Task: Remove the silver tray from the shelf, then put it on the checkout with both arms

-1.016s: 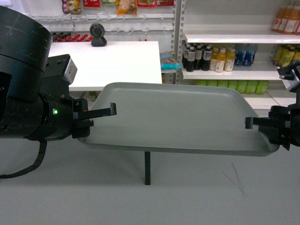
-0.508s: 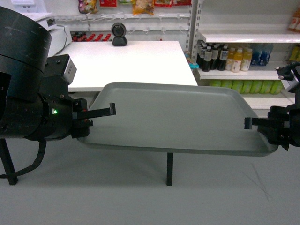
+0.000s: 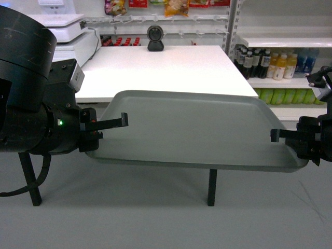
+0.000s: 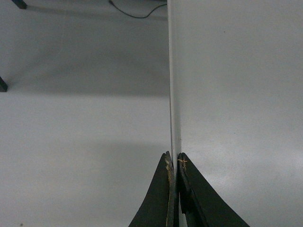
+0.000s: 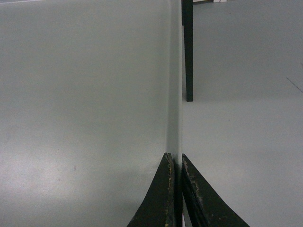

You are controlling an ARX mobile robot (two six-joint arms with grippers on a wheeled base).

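Observation:
The silver tray hangs level in the air, held at both short ends, just in front of the white checkout. My left gripper is shut on the tray's left rim. My right gripper is shut on its right rim. In the left wrist view the fingertips pinch the thin tray edge, with floor to the left of it. In the right wrist view the gripper clamps the rim, and the tray's flat face fills the left side. The shelf stands at the far right.
A black round scanner sits at the back of the checkout and a white register at its back left. Dark checkout legs stand below the tray. Bottles line the shelves on the right.
The checkout, scanner and shelves have slid to the right in the head view, and the register has come into sight. The tray and both grippers keep the same place and grip.

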